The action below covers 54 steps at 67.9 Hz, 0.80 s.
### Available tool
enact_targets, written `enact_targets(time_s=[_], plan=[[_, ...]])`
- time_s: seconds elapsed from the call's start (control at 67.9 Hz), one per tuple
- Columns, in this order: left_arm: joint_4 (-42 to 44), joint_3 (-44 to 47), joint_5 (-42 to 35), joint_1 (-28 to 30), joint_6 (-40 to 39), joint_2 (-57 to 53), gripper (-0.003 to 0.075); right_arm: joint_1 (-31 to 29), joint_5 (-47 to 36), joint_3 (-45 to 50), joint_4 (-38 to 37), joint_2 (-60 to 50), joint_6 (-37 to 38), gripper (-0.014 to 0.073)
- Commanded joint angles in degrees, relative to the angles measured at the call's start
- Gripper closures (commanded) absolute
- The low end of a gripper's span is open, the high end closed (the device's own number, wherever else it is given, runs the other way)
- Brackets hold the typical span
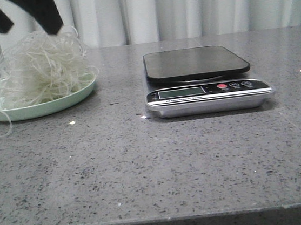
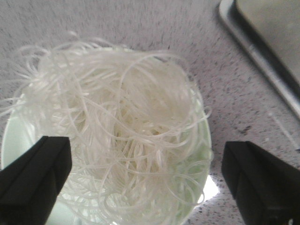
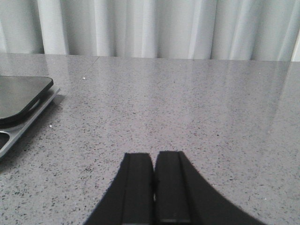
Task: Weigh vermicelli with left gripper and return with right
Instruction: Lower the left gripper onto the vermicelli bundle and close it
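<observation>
So this is looking like the very first step, the pickup. The vermicelli (image 1: 39, 68) is sitting heaped on the pale green plate (image 1: 57, 104), which is off to the left of the scale (image 1: 204, 79), well apart from it. A few loose strands are trailing over the plate's rim onto the table (image 1: 156, 166). Nothing is lying on the scale's dark platform.

The left gripper (image 2: 147, 183) is hanging right over the noodle pile with its jaws spread wide, one finger on each side of the tangle in the wrist view. From the front one finger tip looks like it's just about brushing the top strands, but I honestly can't tell if it's touching. It isn't holding anything.

I'm guessing the next move calls for going down deeper into the pile before squeezing, since this stuff is springy and a shallow pinch would probably only be catching a few threads. Then a lift and a carry right to the scale.

The right gripper (image 3: 153, 187) is pressed closed with nothing between its fingers, parked low over bare table on the scale's far side from the plate.
</observation>
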Motion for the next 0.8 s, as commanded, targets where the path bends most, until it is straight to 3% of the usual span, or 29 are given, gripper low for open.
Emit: enact_targets(time_s=[0.0,0.25,0.353,0.486,0.707,0.781], plan=[[0.9,-2.2,-2.6,-0.5,0.1,0.5,0.0007,-0.4,-5.3,-0.5,-0.6,-1.0,-0.1,0.0442],[4.3,-2.2,-3.0,-0.5,0.1,5.2,0.0011,-0.4,-5.3,-0.5,-0.6,-1.0,-0.1,0.0442],[4.2,-2.2,-3.0,-0.5,0.1,5.9,0.0063,-0.4,-5.3,-0.5,-0.6,-1.0,-0.1,0.0442],[4.2,-2.2,-2.9,-0.5,0.1,5.9,0.0218,-0.4,-5.3,-0.5,-0.6,-1.0,-0.1,0.0442],[4.3,-2.2,-2.9,-0.5,0.1,5.9,0.0587,-0.4,-5.3,-0.5,-0.6,-1.0,-0.1,0.0442],[4.8,-2.3,-3.0,-0.5,0.1,5.9,0.0573,-0.4,-5.3,-0.5,-0.6,-1.0,-0.1,0.0442]])
